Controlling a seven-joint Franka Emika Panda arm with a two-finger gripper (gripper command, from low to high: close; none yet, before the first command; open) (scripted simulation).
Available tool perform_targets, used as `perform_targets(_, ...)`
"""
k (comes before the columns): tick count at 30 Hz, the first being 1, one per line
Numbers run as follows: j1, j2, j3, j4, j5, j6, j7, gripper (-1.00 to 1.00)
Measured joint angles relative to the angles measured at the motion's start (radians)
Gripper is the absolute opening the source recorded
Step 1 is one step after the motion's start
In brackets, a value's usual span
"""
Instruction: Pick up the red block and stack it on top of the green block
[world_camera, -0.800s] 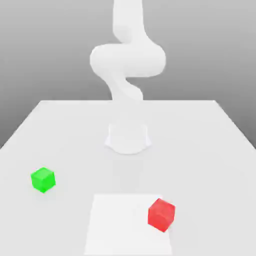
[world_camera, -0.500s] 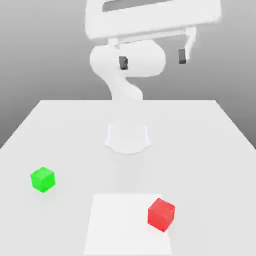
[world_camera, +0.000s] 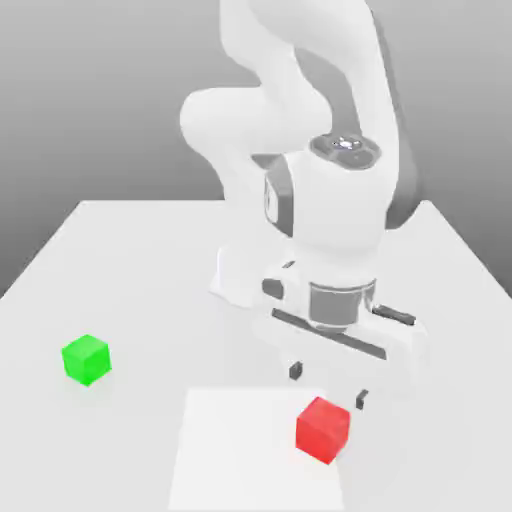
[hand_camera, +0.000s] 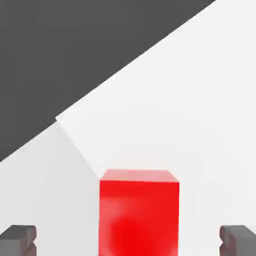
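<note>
Gripper (world_camera: 328, 386) fingers (hand_camera: 19, 239) spread wide, untouching; red block (hand_camera: 139, 212) centered between, just below tips.

- The red block (world_camera: 323, 428) is a bright, plain red with no pattern; its faces look flat and matte.
- The green block (world_camera: 86, 359) is a bright, plain green, also unpatterned.
- The desk (world_camera: 120, 270) is a pale, uniform off-white.
- A square patch (world_camera: 240, 450) on the desk is a cleaner, brighter white than the surface around it.
- The arm (world_camera: 330, 210) is white, with dark grey bands at its joints.
- The gripper (world_camera: 328, 385) has a white body and dark grey fingertips (hand_camera: 19, 239).
- The backdrop (world_camera: 90, 90) is a plain grey, darker lower down.
</note>
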Motion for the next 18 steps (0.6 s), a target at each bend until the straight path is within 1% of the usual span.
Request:
perform_targets(2,0.024,0.073,-0.033,0.010,-0.041,0.060,0.033,0.00)
perform_targets(3,0.039,0.106,-0.051,0.015,-0.056,0.088,0.045,-1.00)
perform_targets(10,0.042,0.114,-0.055,0.016,-0.061,0.096,0.049,-1.00)
perform_targets(15,0.006,-0.043,0.001,-0.009,0.029,-0.034,-0.018,-1.00)
perform_targets(16,0.000,-0.076,0.002,-0.015,0.047,-0.060,-0.039,-1.00)
perform_targets(18,-0.080,-0.116,-0.035,-0.031,0.053,-0.082,-0.123,-1.00)
